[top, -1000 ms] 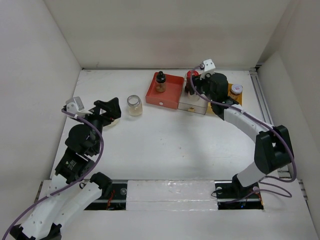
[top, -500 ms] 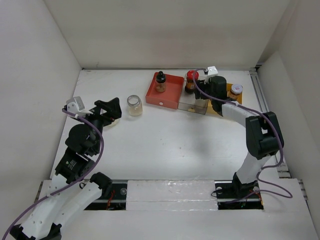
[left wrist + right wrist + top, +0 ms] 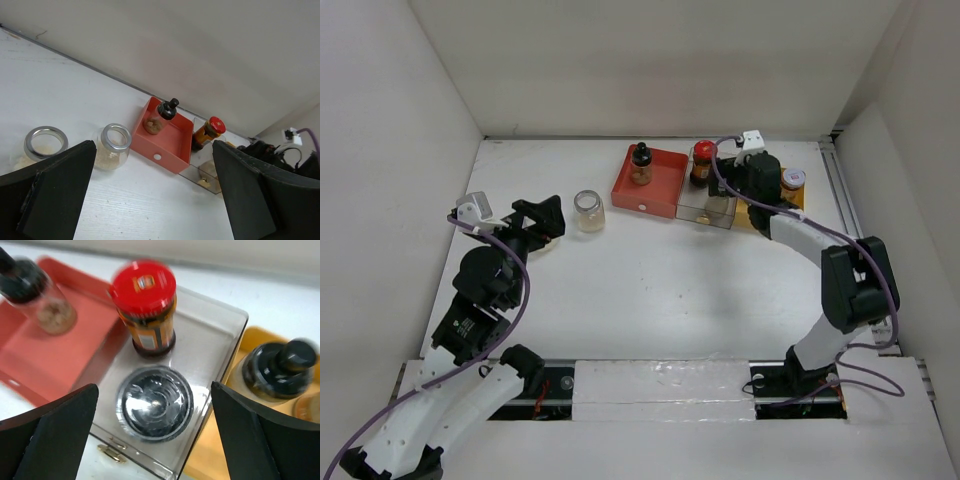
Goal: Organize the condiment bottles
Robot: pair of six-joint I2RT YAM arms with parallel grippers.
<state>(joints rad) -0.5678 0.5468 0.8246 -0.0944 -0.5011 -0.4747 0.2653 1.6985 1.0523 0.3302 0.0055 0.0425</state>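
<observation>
my right claw (image 3: 154, 390) released, over silver-lidded clear glass jar (image 3: 155, 403) lower centre, red-capped dark brown bottle (image 3: 146, 305) above it, left claw (image 3: 154, 147) open

You get bright, even light and soft shadows on the bench (image 3: 650, 290); your right wrist view looks smeared, probably motion blur, toward its edges.

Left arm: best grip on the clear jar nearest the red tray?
Probably the round body of the jar just under its silver rim, fingers either side, coming in level from the left gripper. It stands upright, apart from the red tray, so its sides are free.
</observation>
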